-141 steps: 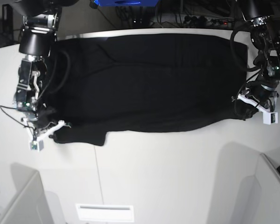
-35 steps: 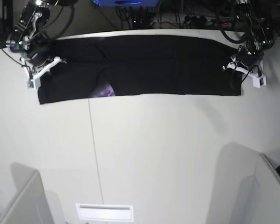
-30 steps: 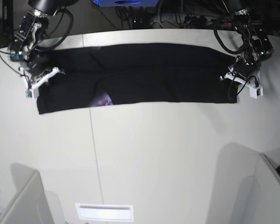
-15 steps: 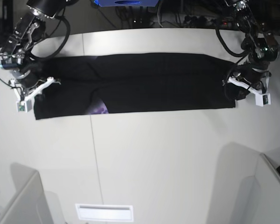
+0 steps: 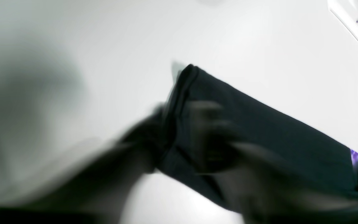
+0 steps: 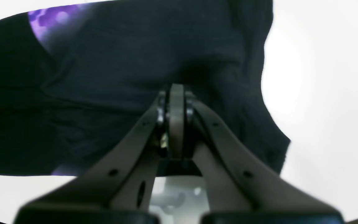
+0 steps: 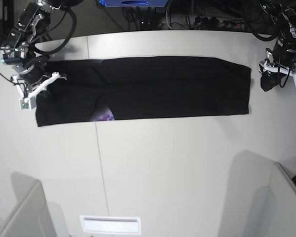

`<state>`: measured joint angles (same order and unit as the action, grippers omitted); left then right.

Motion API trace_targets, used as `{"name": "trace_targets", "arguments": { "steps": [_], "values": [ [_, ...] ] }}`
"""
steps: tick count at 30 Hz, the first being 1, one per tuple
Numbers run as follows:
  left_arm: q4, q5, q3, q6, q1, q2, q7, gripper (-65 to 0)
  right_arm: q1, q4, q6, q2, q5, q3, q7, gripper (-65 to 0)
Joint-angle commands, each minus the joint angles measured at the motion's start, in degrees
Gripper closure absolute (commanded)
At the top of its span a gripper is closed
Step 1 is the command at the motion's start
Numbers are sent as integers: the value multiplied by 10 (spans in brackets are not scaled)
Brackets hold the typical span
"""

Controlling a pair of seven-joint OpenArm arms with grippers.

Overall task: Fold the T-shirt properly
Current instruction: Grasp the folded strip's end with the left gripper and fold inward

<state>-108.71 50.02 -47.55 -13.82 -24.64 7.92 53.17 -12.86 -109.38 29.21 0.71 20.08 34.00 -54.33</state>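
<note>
The black T-shirt (image 7: 158,89) lies flat on the white table as a long folded band, with a bit of purple print (image 7: 106,115) peeking out at its front edge. In the base view my right gripper (image 7: 38,91) sits at the band's left end. The right wrist view shows that gripper (image 6: 176,90) shut and empty above the T-shirt (image 6: 129,62). My left gripper (image 7: 267,81) hovers off the band's right end, apart from the cloth. Its wrist view is blurred. There the left gripper (image 5: 179,121) has its fingers spread, with the T-shirt's corner (image 5: 259,130) lying beyond them.
The white table (image 7: 163,163) has a seam running front to back. A slotted plate (image 7: 111,224) lies near the front edge. Grey panels stand at the front left (image 7: 24,212) and front right (image 7: 281,197). Cables and a power strip (image 7: 212,22) run behind the table.
Both arms drew the folded shirt toward the front of the table. My left gripper then let go of the right end and pulled back to the right. The right gripper stays shut.
</note>
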Motion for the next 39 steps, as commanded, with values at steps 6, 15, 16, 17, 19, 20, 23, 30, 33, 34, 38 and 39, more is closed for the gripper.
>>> {"name": "trace_targets", "arguments": {
  "steps": [6, 15, 16, 17, 19, 20, 23, 30, 33, 34, 38, 39],
  "values": [
    [55, 13, 1, -6, 8, 7, -13, -650, 3, -9, 3, 6, 6, 2, 12, 0],
    [178, 12, 50, -45, 65, 21, -14, -627, 2, -9, 3, 6, 6, 2, 11, 0],
    [187, 12, 67, -44, 67, 26, -15, -615, 2, -9, 3, 6, 6, 2, 11, 0],
    [197, 12, 81, -43, 71, 27, -15, -604, 2, -9, 3, 6, 6, 2, 10, 0],
    [212, 12, 93, -44, 75, 27, -13, -581, 2, -9, 3, 6, 6, 2, 10, 0],
    [216, 12, 94, -44, 75, 27, -13, -569, 2, -9, 3, 6, 6, 2, 10, 0],
    [229, 12, 95, -45, 74, 25, -13, -507, -2, -9, 3, 6, 6, 2, 10, 0],
    [272, 12, 94, -45, 81, 28, -14, -76, -4, -9, 3, 6, 6, 2, 11, 0],
    [277, 12, 90, -45, 89, 37, -15, 0, -4, -8, 3, 6, 6, 2, 11, 0],
    [279, 12, 89, -45, 90, 43, -15, 0, -4, -8, 3, 6, 6, 2, 11, 0],
    [273, 12, 73, -43, 90, 72, -26, 0, -5, -8, 3, 6, 6, 2, 11, 0],
    [273, 12, 61, -42, 88, 77, -39, 0, -7, -8, 3, 6, 6, 2, 11, 0]
  ]
}}
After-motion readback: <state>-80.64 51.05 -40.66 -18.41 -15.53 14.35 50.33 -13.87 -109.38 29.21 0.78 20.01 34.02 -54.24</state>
